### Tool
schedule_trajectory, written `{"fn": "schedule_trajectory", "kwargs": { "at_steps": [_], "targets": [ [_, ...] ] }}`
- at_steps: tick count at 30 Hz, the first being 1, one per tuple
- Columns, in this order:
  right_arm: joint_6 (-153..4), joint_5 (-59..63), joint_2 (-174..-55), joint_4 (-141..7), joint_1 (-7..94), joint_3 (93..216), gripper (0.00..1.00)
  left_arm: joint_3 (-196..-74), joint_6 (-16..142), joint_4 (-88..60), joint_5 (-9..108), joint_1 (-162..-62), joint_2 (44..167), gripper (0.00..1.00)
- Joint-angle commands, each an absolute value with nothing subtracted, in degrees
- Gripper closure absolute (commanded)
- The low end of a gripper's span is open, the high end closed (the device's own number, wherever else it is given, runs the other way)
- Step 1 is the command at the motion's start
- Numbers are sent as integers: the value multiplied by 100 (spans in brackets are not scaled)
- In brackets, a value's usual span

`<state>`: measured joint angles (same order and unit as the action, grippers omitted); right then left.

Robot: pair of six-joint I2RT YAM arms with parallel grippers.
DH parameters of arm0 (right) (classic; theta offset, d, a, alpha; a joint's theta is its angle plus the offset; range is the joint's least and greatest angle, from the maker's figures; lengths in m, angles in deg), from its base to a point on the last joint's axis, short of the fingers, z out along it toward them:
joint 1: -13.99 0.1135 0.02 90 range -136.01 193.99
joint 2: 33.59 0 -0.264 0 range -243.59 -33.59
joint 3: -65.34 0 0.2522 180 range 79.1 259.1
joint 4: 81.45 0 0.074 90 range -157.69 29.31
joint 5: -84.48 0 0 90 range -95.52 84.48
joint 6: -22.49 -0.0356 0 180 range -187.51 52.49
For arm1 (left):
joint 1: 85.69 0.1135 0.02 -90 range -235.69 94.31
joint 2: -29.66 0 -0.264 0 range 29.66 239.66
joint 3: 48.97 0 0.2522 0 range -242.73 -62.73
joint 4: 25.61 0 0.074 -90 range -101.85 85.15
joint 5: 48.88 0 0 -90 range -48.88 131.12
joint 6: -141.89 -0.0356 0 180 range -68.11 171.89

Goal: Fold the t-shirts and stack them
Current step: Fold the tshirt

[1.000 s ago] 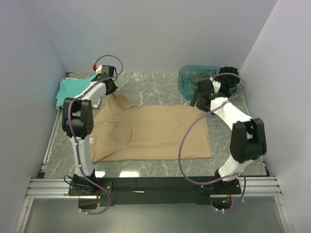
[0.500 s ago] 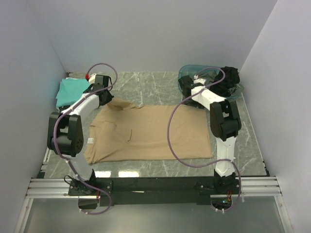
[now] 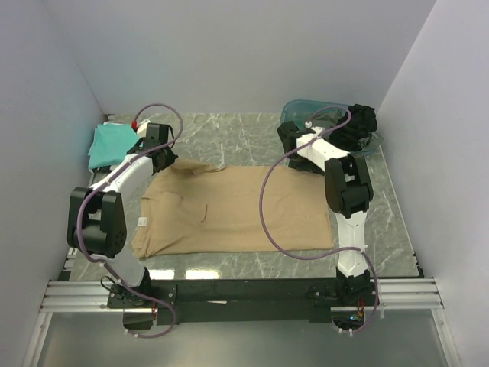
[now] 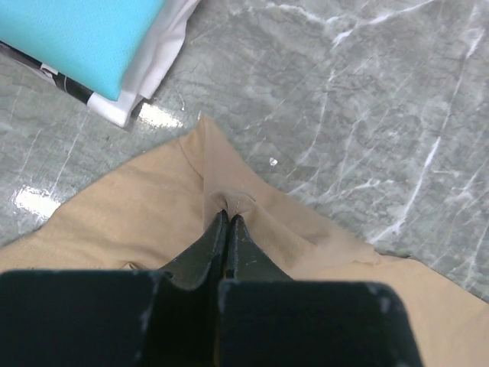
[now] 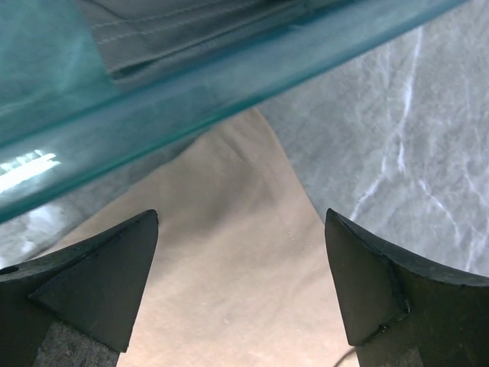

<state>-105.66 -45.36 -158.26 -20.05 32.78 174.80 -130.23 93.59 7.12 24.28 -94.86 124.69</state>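
Where its two fingers (image 4: 200,252) came together, the left hand (image 4: 229,220) was clenched on a small pucker of the tan t-shirt (image 3: 237,210), close to that shirt's upper-left corner in the top view. Just beyond the pinched cloth lay bare marble counter (image 4: 367,115). At the upper left of the wrist view, a folded teal t-shirt (image 4: 72,30) sat on a white t-shirt (image 4: 164,50). The tan t-shirt lay spread flat across the middle of the counter. The right hand (image 5: 241,283) was released, its fingers (image 5: 92,279) wide apart over the shirt's upper-right corner, beside the rim of a translucent teal basket (image 5: 229,84). Dark garments (image 3: 361,121) were heaped in that basket at the upper right.
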Motion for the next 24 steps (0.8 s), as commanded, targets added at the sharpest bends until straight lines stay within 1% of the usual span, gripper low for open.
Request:
{"fn": "schedule_trajectory", "kwargs": {
  "at_steps": [1, 8, 11, 15, 17, 21, 22, 24],
  "targets": [
    [-10776, -4929, -15761, -1715, 3315, 17544, 5, -12988, 9435, 503, 2372, -9518, 12151, 100],
    [-10636, -4762, -15655, -1777, 3280, 17376, 11, -12988, 9435, 556, 2345, -9527, 12107, 100],
    [-10644, -4386, -15620, -1838, 3271, 17429, 13, -12917, 9478, 538, 2363, -9527, 12019, 100],
    [-10890, -3464, -15357, -2617, 3271, 17429, 14, -12821, 9496, 512, 2398, -9535, 11923, 100],
    [-11030, -3304, -15330, -2883, 3263, 17411, 14, -12803, 9505, 521, 2389, -9536, 11879, 100],
    [-11242, -3294, -15523, -2780, 3271, 17753, 15, -12689, 9496, 433, 2494, -9535, 11799, 100],
    [-11286, -3451, -15541, -2718, 3280, 17832, 15, -12689, 9505, 441, 2477, -9535, 11799, 100],
    [-11304, -3549, -15524, -2734, 3280, 17772, 15, -12724, 9505, 494, 2459, -9535, 11817, 100]
  ]
}}
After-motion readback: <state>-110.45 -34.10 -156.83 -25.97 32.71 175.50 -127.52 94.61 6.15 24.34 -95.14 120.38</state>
